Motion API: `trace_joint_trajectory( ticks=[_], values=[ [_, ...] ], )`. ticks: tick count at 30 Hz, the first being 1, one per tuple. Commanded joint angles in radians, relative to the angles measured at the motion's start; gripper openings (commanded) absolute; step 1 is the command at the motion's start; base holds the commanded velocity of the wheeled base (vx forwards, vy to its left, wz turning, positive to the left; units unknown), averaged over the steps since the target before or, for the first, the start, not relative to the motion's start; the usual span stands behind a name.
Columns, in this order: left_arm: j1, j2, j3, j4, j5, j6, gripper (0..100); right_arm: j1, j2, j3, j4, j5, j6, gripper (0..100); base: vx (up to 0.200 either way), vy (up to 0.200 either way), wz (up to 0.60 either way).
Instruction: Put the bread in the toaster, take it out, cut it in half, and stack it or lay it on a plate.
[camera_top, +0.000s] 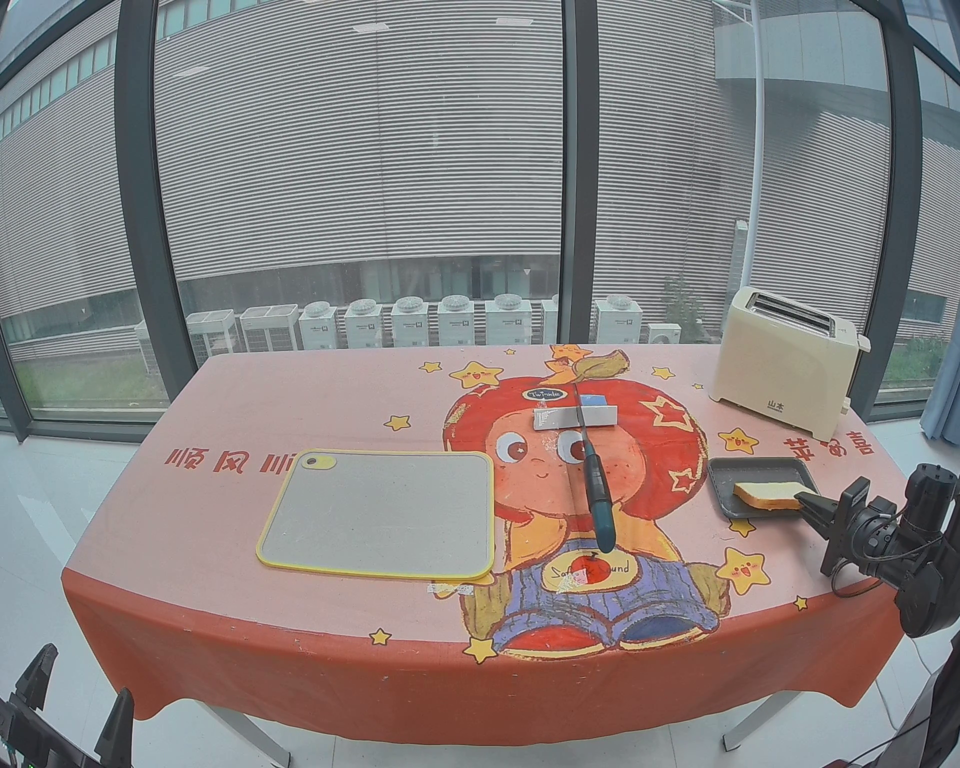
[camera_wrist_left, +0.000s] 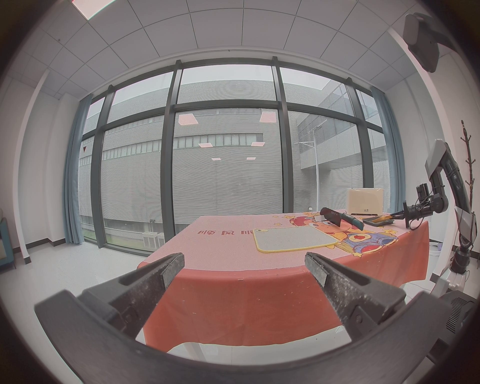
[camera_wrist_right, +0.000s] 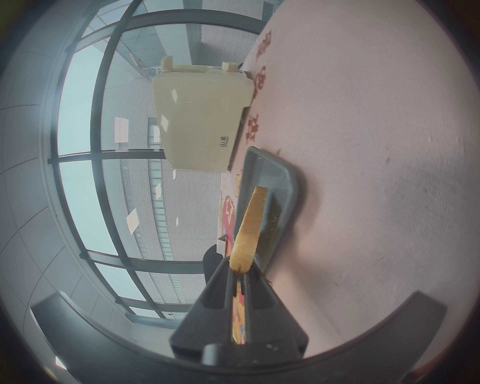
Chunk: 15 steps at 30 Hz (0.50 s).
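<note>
Head view: the right arm comes in low from the right edge, and the right gripper (camera_top: 812, 505) is pinched shut on the near right edge of the bread (camera_top: 768, 494), which sits over a dark tray (camera_top: 730, 475). The cream toaster (camera_top: 785, 362) stands just beyond. A knife (camera_top: 597, 485) and a cutting board (camera_top: 380, 513) lie to the left on the tablecloth (camera_top: 250, 400), which carries red characters. The left gripper (camera_top: 85, 680) hangs below the table's near left corner.

Left wrist view: the left gripper (camera_wrist_left: 243, 262) has its fingers wide apart, holding nothing.

Right wrist view: the right gripper (camera_wrist_right: 239, 272) clamps the slice (camera_wrist_right: 250, 225) over the tray (camera_wrist_right: 282, 185). The toaster (camera_wrist_right: 200, 120) bears a small dark label.
</note>
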Motion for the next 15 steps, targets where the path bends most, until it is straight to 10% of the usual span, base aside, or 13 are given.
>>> trace_joint_trajectory(
  ticks=[1,15],
  values=[
    [0.000,0.001,0.018,0.000,0.000,0.000,100,-0.001,-0.070,-0.001,-0.007,0.001,0.000,0,0.000,0.000,0.00],
    [0.000,0.001,0.018,0.000,0.000,0.000,100,0.028,-0.163,-0.033,-0.007,-0.001,-0.005,0,0.000,0.000,0.00]
  ],
)
